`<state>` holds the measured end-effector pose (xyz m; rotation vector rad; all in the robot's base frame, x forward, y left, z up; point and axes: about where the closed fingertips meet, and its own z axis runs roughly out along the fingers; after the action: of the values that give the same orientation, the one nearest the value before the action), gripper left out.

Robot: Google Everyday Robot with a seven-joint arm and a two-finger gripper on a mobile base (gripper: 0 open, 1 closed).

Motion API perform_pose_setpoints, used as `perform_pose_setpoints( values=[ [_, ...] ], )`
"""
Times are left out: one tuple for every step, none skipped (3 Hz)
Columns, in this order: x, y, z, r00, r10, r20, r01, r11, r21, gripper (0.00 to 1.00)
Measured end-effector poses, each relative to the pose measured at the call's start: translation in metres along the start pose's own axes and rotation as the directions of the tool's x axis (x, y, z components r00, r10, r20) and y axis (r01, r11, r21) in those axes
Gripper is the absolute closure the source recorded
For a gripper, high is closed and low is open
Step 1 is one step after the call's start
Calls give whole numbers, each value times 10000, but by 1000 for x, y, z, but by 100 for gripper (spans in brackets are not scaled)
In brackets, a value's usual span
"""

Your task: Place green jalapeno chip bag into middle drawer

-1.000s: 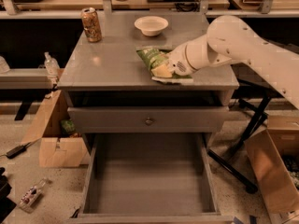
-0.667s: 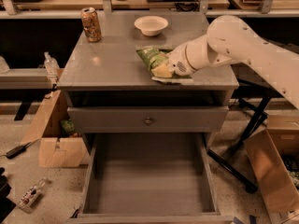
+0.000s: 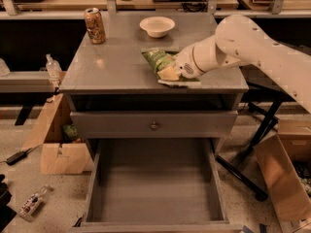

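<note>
Currently gripper [image 3: 171, 73] on green jalapeno chip bag [image 3: 156, 59] atop cabinet [image 3: 112, 68]; grip cannot tell.

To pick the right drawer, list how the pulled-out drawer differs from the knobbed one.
The middle drawer is pulled far out, its floor showing; the knob drawer is shut, showing only its front. The middle drawer sits low; the knob drawer is above it. Both are grey. The gripper is at the green jalapeno chip bag on the cabinet top.
</note>
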<state>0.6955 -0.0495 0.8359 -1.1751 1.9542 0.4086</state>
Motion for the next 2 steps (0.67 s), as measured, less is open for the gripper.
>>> perform_pose_setpoints(
  values=[
    [0, 0, 0, 10000, 0, 0, 0, 10000, 0, 100],
    [0, 0, 0, 10000, 0, 0, 0, 10000, 0, 100]
  ],
)
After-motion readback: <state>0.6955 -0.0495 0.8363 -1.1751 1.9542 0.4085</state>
